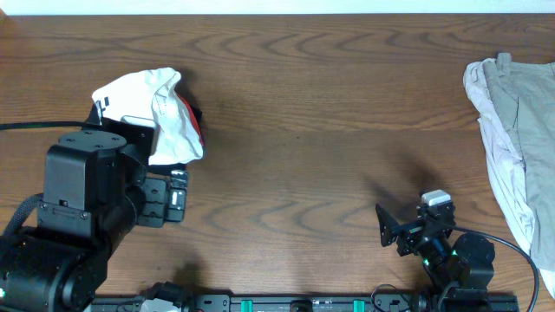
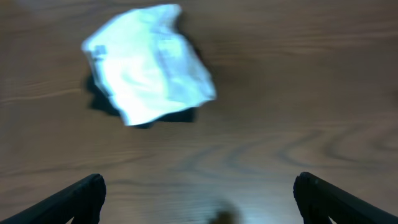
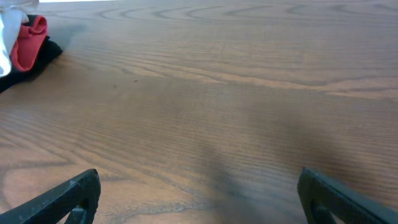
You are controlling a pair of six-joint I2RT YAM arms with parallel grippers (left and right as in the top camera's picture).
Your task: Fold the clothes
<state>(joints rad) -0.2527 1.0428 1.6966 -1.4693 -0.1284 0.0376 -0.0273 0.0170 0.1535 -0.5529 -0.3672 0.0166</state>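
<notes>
The shirt (image 1: 147, 104) lies crumpled in a white heap on the left half of the table (image 1: 303, 130), closer to the far edge than to the near one and set in from the left edge. It is bunched and unfolded, with a small dark mark showing near its left side. It rests on top of a black garment (image 1: 194, 113), which pokes out from under the shirt's right side together with a strip of red. In the left wrist view, which is blurred, the dark cloth also shows as a fringe below the white heap.

The left gripper (image 2: 202, 199) is just on the near side of the heap, and its arm covers the shirt's near-left part in the overhead view. Its fingers (image 2: 87, 196) are spread wide, with only bare wood between them; they grip nothing and are apart from the shirt.

The right gripper (image 3: 199, 193) is close to the near edge on the right half of the table, well apart from the shirt. Its jaws are also spread wide and empty, with bare wood in front of them.

A grey and white garment (image 1: 512, 130) lies rumpled along the right edge, from the far right corner towards the near edge.
</notes>
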